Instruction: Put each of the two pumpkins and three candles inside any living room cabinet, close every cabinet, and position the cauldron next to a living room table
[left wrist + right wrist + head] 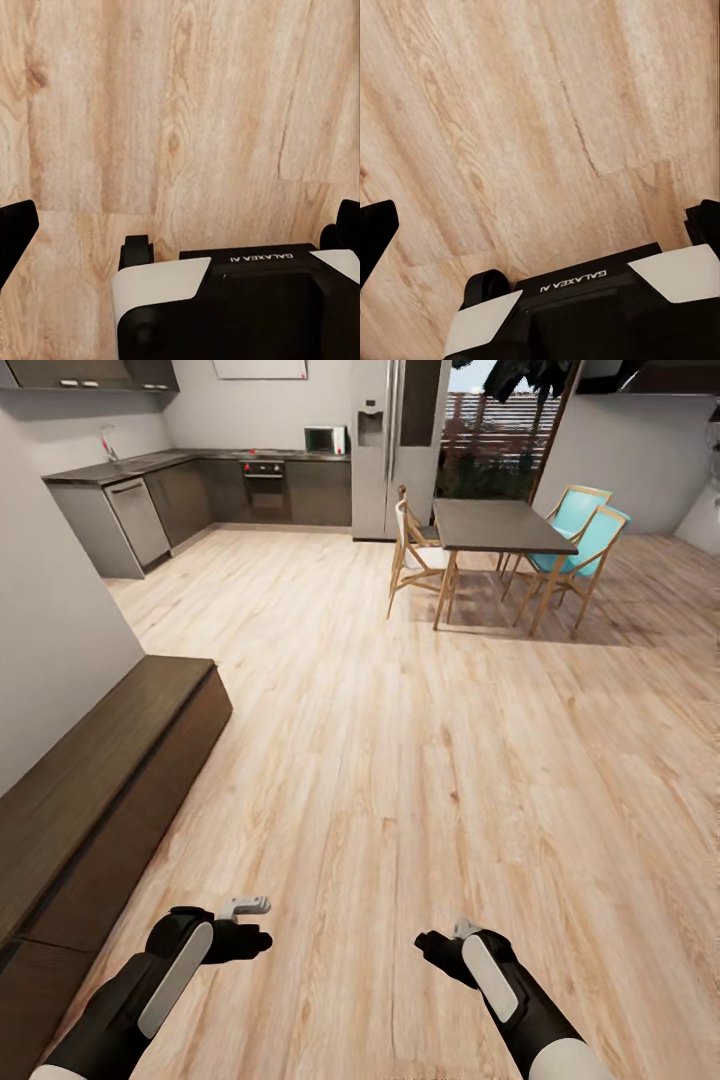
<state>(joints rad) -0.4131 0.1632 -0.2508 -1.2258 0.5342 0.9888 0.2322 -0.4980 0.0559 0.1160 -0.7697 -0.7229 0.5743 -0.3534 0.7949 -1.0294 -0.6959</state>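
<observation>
The long, low dark-brown cabinet [90, 800] runs along the wall at the left of the head view, its flat fronts flush and shut. The pumpkins, the candles and the cauldron are out of view. My left gripper [248, 926] hangs low over bare wood floor just right of the cabinet's near end. My right gripper [446, 940] hangs at the same height further right. Both wrist views look down at floor planks, with the left gripper [180, 225] and right gripper [540, 229] open and their black fingertips [15, 229] [375, 232] spread wide around nothing.
A dark-topped dining table [495, 525] stands at the back right with wooden chairs [415, 555] and teal chairs [585, 540] around it. Grey kitchen counters [150, 500], an oven and a steel fridge [385, 445] line the far wall. Open wood floor [400, 760] lies between.
</observation>
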